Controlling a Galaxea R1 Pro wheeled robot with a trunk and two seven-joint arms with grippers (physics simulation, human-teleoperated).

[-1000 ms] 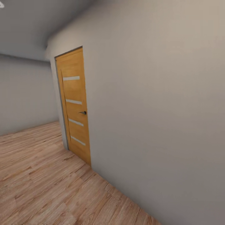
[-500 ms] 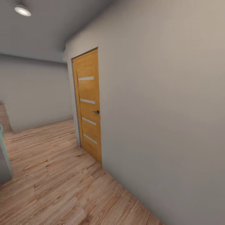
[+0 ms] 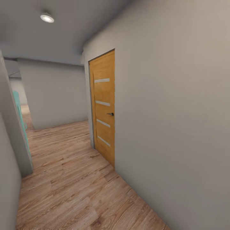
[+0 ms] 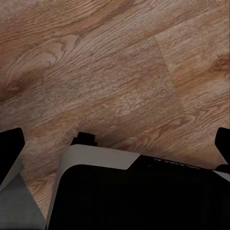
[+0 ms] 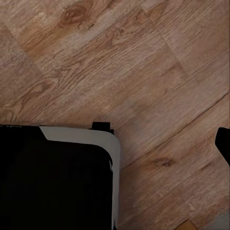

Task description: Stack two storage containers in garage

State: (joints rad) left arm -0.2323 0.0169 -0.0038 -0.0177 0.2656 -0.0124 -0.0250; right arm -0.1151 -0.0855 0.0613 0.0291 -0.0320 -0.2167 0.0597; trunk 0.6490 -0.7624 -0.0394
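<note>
Hands first: in the left wrist view, dark finger tips (image 4: pixel 10 148) are showing at opposite edges of the picture, wide apart with nothing between them, so the left hand is looking open and empty over the wood plank floor (image 4: pixel 120 72); a black and white part of the robot's body (image 4: pixel 134 191) is sitting below.

From the right wrist view, one dark finger tip (image 5: pixel 224 143) is poking in at the edge — its partner is cut off, so I cannot tell whether the right hand is spread or closed.

Looking from the head, a corridor is running ahead: a wooden door (image 3: pixel 103 108) with pale slats is standing closed in the grey wall (image 3: pixel 172 111), a ceiling light (image 3: pixel 47 17) is glowing above.

Neither storage container is appearing here, nor the garage. Thin-walled bins are likely handling light yet flexing — gripping a rim near a corner is probably safest.
</note>
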